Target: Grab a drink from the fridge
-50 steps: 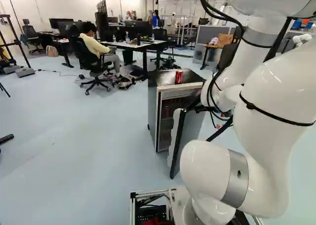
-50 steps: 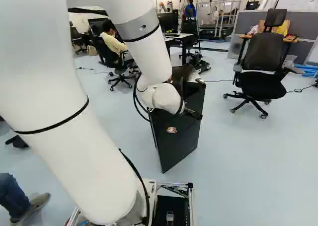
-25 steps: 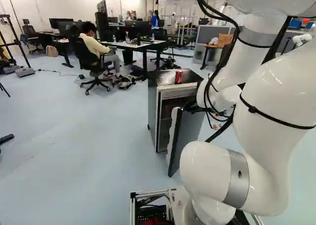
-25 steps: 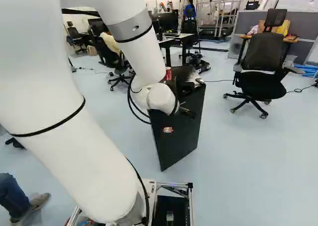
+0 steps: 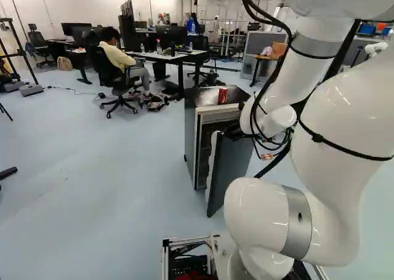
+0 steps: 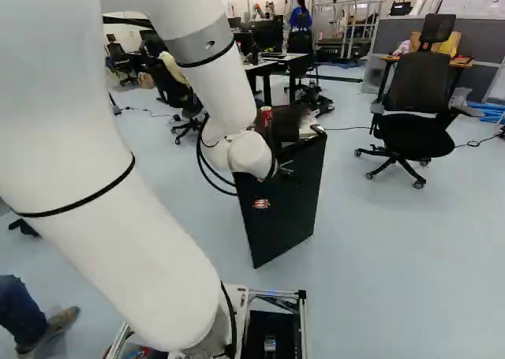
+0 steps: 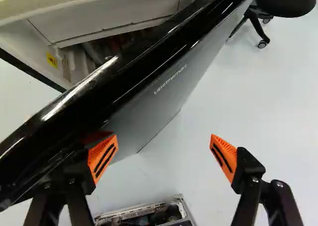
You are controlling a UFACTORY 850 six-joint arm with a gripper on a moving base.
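Observation:
At the fridge door's upper part in the right base view is my gripper (image 6: pixel 288 170), partly hidden by the arm. Seen from the wrist, the gripper (image 7: pixel 163 155) is open, nothing gripped; one orange pad (image 7: pixel 103 157) stands close against the door's glossy outer side, the other over the floor. The black fridge (image 5: pixel 192 129) has its door (image 5: pixel 229 169) partly open; in the wrist view the door (image 7: pixel 154 94) runs slanting past the fingers. A red can (image 5: pixel 223 96) stands on the fridge top. The shelves' contents are mostly hidden in shadow.
Beyond the fridge stands a long table (image 5: pixel 178 56), with a seated person beside it. An office chair (image 6: pixel 418 99) is right of the fridge in the right base view. The base's metal frame (image 7: pixel 144 208) shows below the gripper in the wrist view.
In both base views the arm's wrist has moved left along the door. The door has swung a little toward the fridge body. The base has stayed put.

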